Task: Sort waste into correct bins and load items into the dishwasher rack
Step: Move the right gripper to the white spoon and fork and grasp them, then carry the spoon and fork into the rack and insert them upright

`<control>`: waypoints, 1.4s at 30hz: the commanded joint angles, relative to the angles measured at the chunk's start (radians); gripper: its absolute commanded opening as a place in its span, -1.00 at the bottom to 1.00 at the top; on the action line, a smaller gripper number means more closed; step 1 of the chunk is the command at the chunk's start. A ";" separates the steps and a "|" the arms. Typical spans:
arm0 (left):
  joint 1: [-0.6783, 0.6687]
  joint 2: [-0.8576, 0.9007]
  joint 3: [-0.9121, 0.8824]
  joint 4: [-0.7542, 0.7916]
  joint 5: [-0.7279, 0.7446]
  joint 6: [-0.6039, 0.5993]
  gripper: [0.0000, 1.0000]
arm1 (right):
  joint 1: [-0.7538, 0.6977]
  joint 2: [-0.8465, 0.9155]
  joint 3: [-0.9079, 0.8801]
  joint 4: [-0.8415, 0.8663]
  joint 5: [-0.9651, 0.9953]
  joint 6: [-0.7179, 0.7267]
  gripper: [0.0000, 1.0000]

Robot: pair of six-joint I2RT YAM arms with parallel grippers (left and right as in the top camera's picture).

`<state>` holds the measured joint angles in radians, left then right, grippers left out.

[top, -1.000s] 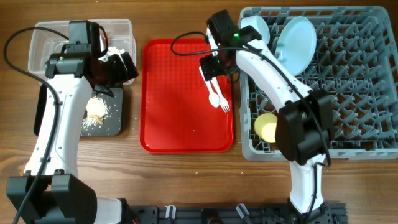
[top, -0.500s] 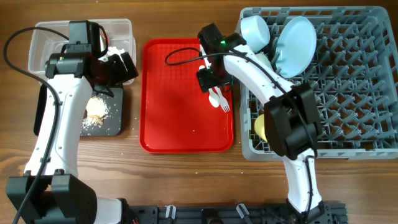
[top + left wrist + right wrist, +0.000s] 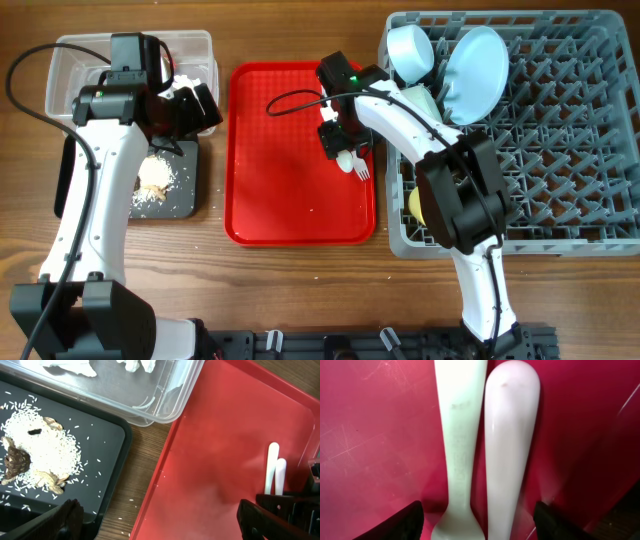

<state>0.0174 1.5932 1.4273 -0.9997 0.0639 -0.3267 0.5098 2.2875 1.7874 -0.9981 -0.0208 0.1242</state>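
The white plastic spoon (image 3: 345,160) and fork (image 3: 363,172) lie side by side on the red tray (image 3: 290,190). My right gripper (image 3: 340,138) is open just above them, and in the right wrist view its fingers (image 3: 480,521) straddle the two white handles (image 3: 510,435). My left gripper (image 3: 195,108) is open and empty (image 3: 167,520) over the edge between the black tray (image 3: 185,200) and the red tray. Beige-white food scraps (image 3: 40,455) lie on the black tray. White napkins (image 3: 70,366) lie in the clear tub (image 3: 70,60). The red-and-white wrapper is out of view.
The grey rack (image 3: 560,180) at right holds a light blue plate (image 3: 475,70), a light blue bowl (image 3: 410,45), a pale green bowl (image 3: 428,100) and a yellow cup (image 3: 428,205). Grains lie scattered on the wood (image 3: 145,485) between the trays.
My right gripper has moved down over the fork and spoon on the red tray. The left arm has not moved.
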 commanded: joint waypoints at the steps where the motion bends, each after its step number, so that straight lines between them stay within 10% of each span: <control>1: 0.003 -0.002 0.006 -0.001 -0.013 0.005 1.00 | 0.002 0.032 -0.019 0.002 -0.002 0.010 0.38; 22: 0.003 -0.002 0.006 -0.001 -0.013 0.005 1.00 | 0.002 0.032 -0.019 0.006 -0.002 0.010 0.15; 42: 0.003 -0.002 0.006 -0.001 -0.013 0.005 1.00 | 0.002 0.032 -0.019 0.003 -0.002 0.006 -0.91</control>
<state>0.0174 1.5932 1.4273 -0.9997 0.0639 -0.3267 0.5098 2.2875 1.7863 -0.9916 -0.0200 0.1349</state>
